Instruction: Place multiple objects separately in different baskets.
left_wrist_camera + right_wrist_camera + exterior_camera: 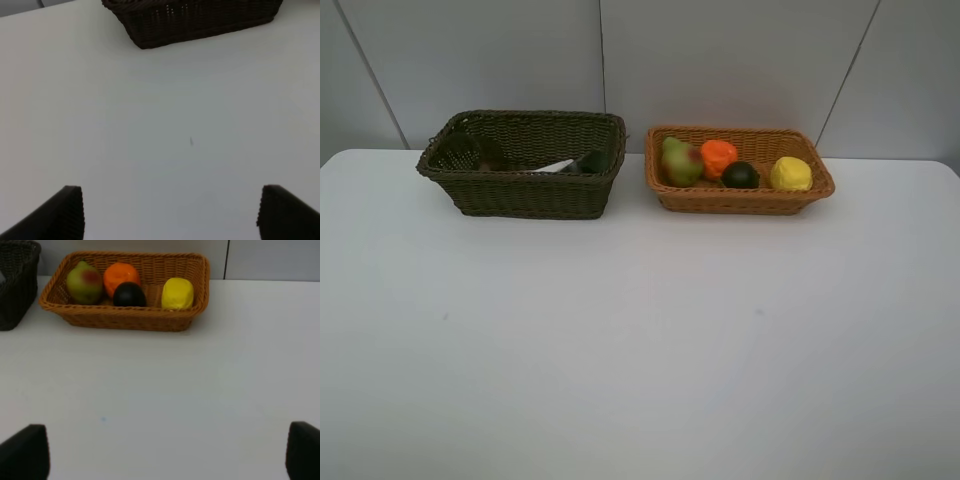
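Black fingers of the left gripper (170, 215) are spread wide over the bare white table (640, 340), holding nothing. The right gripper (165, 452) is spread wide too, high over the table, facing the orange-tan basket (125, 320). That basket holds the mango (84, 282), orange (120, 274), dark round fruit (129, 294) and lemon (177, 293). The dark basket (520, 190) beside it holds a dark green bottle (588, 162) and other dim things.
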Robot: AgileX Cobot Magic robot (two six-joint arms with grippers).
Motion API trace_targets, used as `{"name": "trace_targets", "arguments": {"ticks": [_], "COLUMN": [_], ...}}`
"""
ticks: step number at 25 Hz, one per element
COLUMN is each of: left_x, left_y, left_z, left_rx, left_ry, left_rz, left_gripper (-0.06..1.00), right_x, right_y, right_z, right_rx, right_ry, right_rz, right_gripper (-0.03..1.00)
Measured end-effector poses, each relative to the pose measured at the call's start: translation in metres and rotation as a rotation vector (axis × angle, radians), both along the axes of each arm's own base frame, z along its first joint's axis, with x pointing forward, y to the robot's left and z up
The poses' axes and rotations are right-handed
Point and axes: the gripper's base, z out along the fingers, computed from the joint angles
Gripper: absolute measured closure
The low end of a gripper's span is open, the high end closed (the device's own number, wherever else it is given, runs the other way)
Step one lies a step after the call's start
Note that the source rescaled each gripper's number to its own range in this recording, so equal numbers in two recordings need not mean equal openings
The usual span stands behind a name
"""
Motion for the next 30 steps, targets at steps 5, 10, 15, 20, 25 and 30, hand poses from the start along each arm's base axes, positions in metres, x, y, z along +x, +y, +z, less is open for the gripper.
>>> {"name": "trace_targets", "arguments": {"ticks": [5,10,15,20,25,30], "left_x": [0.0000,-0.0001,-0.0001,-0.0001,-0.0001,-0.0001], "left_y": [0.0000,-0.0001,-0.0001,-0.0001,-0.0001,-0.0001], "left_z": [-0.0001,-0.0001,-0.0001,-0.0001,-0.0001,-0.0001], "left_rx": [0.000,-0.001,-0.001,0.002,0.002,0.002], "left_ry": [0.001,0.001,0.001,0.000,0.001,0.001], "left_rz": [0.000,-0.001,-0.001,-0.002,-0.002,-0.002], "left_gripper": [0.02,0.02,0.02,0.02,0.02,0.02], "right_x": [0.0000,0.0000,0.0000,0.0000,0.0000,0.0000], "right_y": [0.0000,0.0000,0.0000,0.0000,0.0000,0.0000], "right_z": [0.0000,0.0000,0.0000,0.0000,0.0000,0.0000], "right_rx": [0.000,0.000,0.000,0.000,0.000,0.000], "right_ry": [0.000,0.000,0.000,0.000,0.000,0.000], "right_rz": [0.000,0.000,0.000,0.000,0.000,0.000], "right_gripper": [-0.03,-0.03,-0.03,-0.03,-0.03,-0.03]}}
